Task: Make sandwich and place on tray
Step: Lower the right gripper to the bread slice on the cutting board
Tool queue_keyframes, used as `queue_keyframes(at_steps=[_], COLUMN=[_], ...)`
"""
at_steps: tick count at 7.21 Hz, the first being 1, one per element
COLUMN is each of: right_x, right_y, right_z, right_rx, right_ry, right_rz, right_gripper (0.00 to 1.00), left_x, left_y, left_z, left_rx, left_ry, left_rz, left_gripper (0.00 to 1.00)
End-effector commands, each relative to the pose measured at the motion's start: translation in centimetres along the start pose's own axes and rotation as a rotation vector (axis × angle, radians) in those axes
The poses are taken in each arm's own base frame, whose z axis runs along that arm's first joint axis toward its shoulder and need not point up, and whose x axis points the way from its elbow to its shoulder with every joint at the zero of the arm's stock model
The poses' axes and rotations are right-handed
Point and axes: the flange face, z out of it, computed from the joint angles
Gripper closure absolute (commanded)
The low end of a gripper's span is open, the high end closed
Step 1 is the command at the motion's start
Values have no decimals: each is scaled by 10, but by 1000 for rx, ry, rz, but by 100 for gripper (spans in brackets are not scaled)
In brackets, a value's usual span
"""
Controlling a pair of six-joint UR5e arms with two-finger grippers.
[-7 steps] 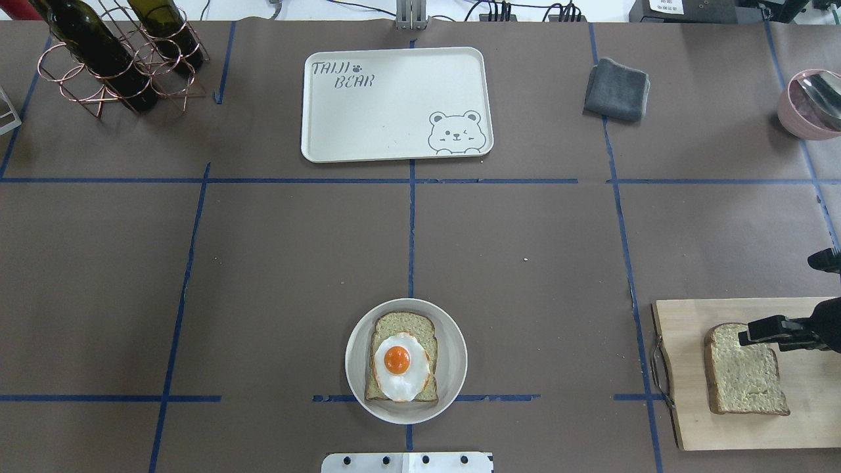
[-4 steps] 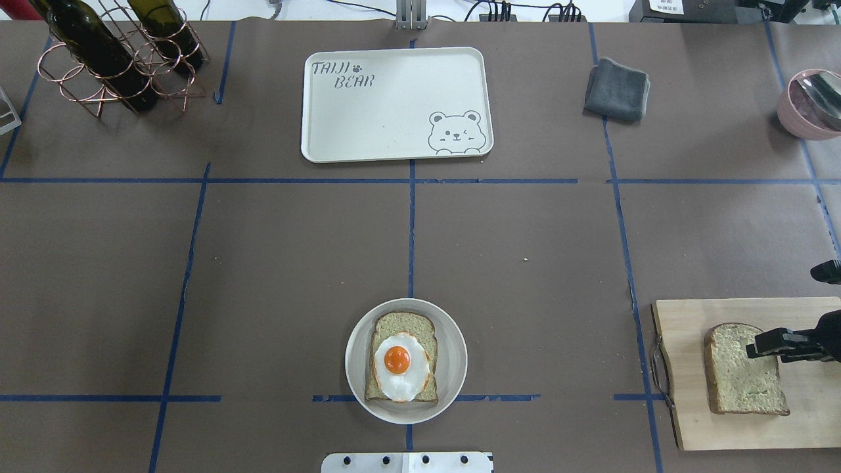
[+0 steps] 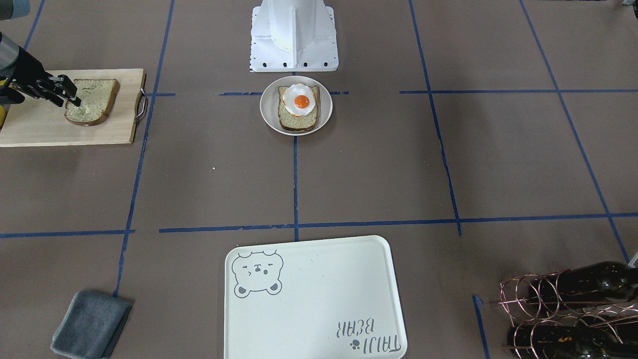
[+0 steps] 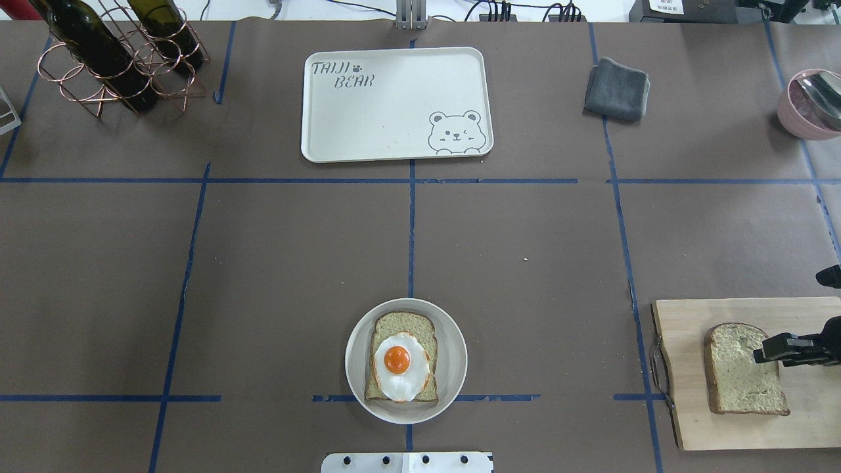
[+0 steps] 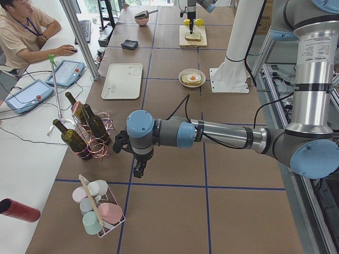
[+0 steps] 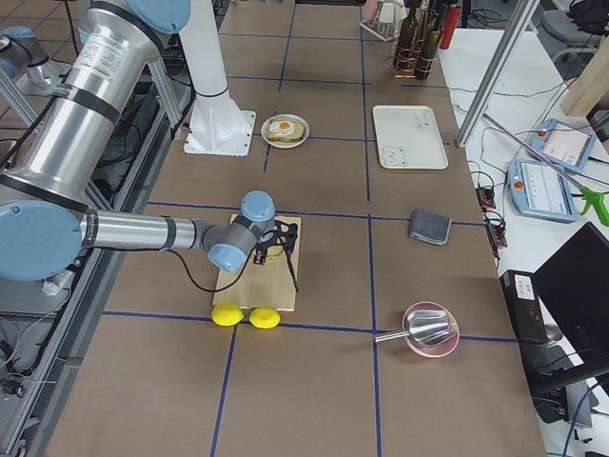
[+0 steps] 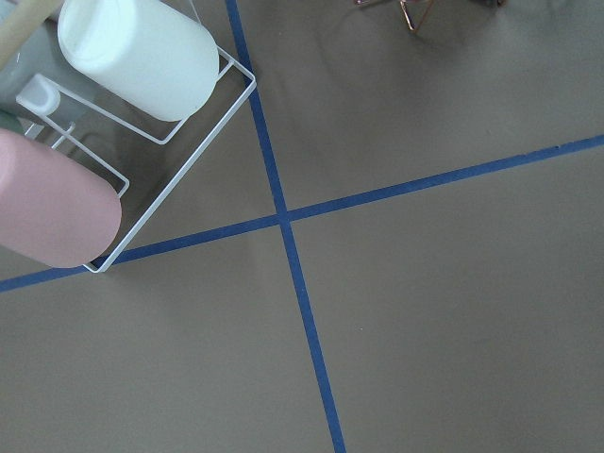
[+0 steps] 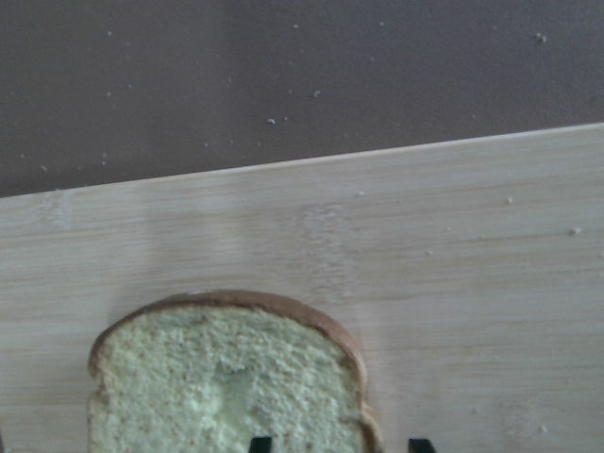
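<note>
A round white plate [image 4: 454, 341] at the near centre holds one bread slice [image 4: 404, 324] with a fried egg [image 4: 397, 364] on top, uncovered. The second bread slice [image 4: 736, 378] lies on the wooden cutting board [image 4: 683, 420] at the right. My right gripper [image 4: 761, 353] is open over this slice. In the right wrist view its fingertips [image 8: 260, 444] straddle the crust of the slice [image 8: 217, 387]. The cream bear tray [image 4: 394, 98] sits at the far centre with nothing on it. My left gripper [image 5: 139, 169] shows only in the exterior left view; it is open.
A grey cloth [image 4: 617, 89] lies right of the tray. A copper rack with wine bottles [image 4: 118, 59] stands at the far left. A pink bowl with a spoon [image 4: 811, 105] is at the far right. Two lemons [image 6: 245, 316] lie beside the board. A cup rack [image 7: 113, 123] is near the left arm.
My right gripper has moved along the second slice toward the near edge of the table and slightly right. The slice, the plate and the tray have not moved.
</note>
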Motion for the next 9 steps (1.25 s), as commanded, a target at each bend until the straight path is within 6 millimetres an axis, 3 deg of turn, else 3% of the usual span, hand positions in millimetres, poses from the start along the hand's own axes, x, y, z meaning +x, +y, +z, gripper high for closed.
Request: queue_keyframes(at_steps=[1,4,9], right_x=[4,3,-1], right_y=[1,1,8], right_z=[3,4,-9], right_rx=[-7,-10,19], right_ry=[5,6,-85], right_rz=[7,11,-48], right_gripper=[53,100,100], left_x=[0,1,2], left_y=[0,0,-2], left_z=[0,-1,-2], left_rx=[0,2,5], left_ry=[0,-2,-3], left_rz=[0,3,6], left_gripper=[0,0,0])
